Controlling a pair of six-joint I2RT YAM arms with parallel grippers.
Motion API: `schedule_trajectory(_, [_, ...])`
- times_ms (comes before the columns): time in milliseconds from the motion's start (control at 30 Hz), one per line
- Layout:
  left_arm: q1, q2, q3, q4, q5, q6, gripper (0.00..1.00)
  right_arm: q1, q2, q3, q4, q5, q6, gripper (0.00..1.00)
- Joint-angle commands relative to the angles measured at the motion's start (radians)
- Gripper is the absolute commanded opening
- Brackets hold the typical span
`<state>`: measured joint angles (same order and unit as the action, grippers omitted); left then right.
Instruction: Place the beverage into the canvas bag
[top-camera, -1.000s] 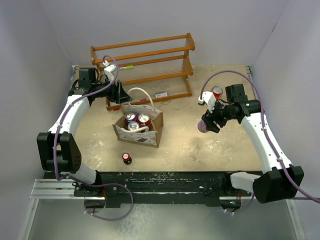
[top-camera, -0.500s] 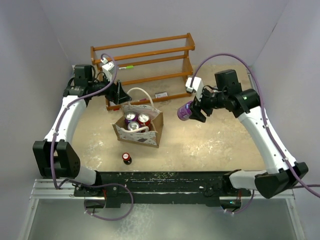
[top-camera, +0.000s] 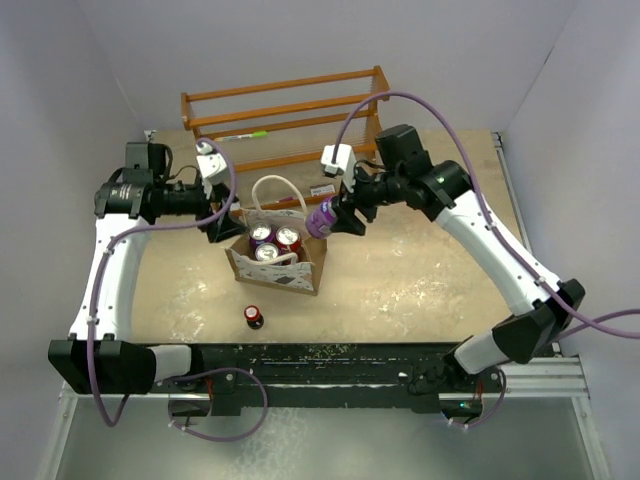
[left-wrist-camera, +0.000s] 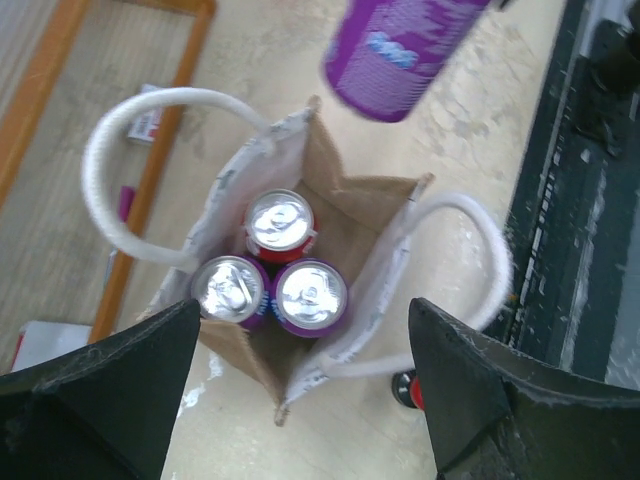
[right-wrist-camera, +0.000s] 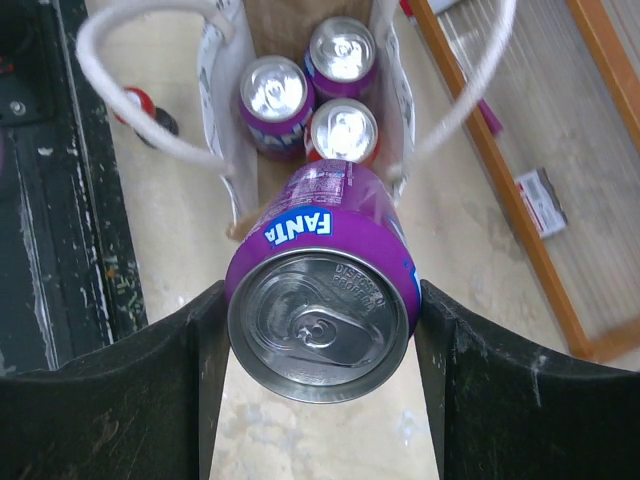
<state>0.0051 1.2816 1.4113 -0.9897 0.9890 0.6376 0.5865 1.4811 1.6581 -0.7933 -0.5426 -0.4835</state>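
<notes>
- The beverage in hand, a purple Fanta can (top-camera: 322, 217), is hanging in the air just off the 2 o'clock corner of the canvas bag (top-camera: 290, 278). It is lying tilted, not yet over the mouth.
- The right pincer (top-camera: 340, 213) is clamping this can across its sides, with both fingers pressing the body in the right wrist view.
- The bag is standing open on the desk (top-camera: 420, 290), left of centre, with its two white handles looping outward.
- Three cans (top-camera: 272, 243) are already sitting upright inside it, so that part looks done. A bare tan patch is showing at about 4 o'clock in the bag, likely room for a fourth.
- The left pincer (top-camera: 224, 224) is hovering at the bag's 10 o'clock side, its jaws spread wide and gripping nothing.
- A small red-and-black can (top-camera: 254, 316) is standing loose on the desk at the bag's 7 o'clock, probably waiting its turn.
- A wooden rack (top-camera: 290, 120) is standing at 12 o'clock, behind the bag.
- What is left, I judge, is bringing the purple can over the gap, righting it, lowering it in and letting go.
</notes>
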Motion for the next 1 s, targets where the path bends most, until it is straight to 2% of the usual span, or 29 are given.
schedule_trajectory(0, [-0.002,-0.030,-0.019,-0.294,0.141,0.371,0.86,0.050,0.024,0.090,0.179,-0.053,0.072,0.00])
schedule_trajectory(100, [-0.006,-0.038,-0.057,-0.395,0.185,0.514,0.81,0.074,0.061,0.095,0.225,-0.054,0.104,0.00])
schedule_trajectory(167, [-0.011,-0.047,-0.083,-0.396,0.205,0.557,0.77,0.085,0.079,0.094,0.254,-0.052,0.125,0.00])
schedule_trajectory(467, [-0.032,-0.045,-0.158,-0.304,0.259,0.616,0.64,0.126,0.189,0.147,0.249,-0.031,0.165,0.00])
schedule_trajectory(633, [-0.053,-0.019,-0.183,-0.345,0.267,0.687,0.49,0.136,0.219,0.151,0.231,0.001,0.164,0.00])
schedule_trajectory(867, [-0.072,-0.007,-0.227,-0.429,0.212,0.793,0.34,0.137,0.205,0.119,0.168,0.076,0.120,0.00])
schedule_trajectory(967, [-0.075,-0.012,-0.230,-0.462,0.193,0.829,0.23,0.137,0.179,0.085,0.148,0.113,0.117,0.00])
